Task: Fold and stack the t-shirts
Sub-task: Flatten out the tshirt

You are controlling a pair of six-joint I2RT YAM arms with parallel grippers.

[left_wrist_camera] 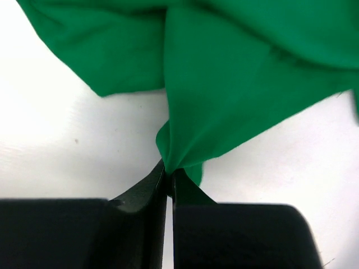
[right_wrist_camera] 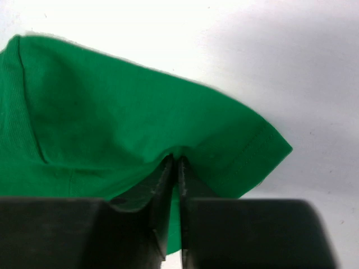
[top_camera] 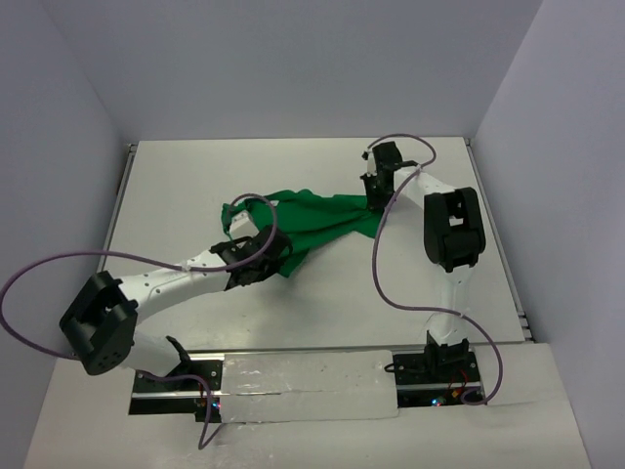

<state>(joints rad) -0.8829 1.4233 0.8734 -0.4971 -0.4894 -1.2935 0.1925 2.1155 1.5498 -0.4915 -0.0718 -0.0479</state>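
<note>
Spreading step: left hand [left_wrist_camera: 168, 178] and right hand [right_wrist_camera: 175, 163], each clamped on the bunched t-shirt [top_camera: 317, 220] mid-frame, should probably pull it flat.

left wrist view: t-shirt [left_wrist_camera: 241, 78] cropped at top, right edges

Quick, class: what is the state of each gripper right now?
Left gripper: closed on the green t-shirt.
Right gripper: closed on the same t-shirt.

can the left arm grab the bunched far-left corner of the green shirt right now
Probably not as is: the left gripper is shut on a fold of the t-shirt, so it must release first. The corner itself lies close, with nothing visibly blocking it.
</note>
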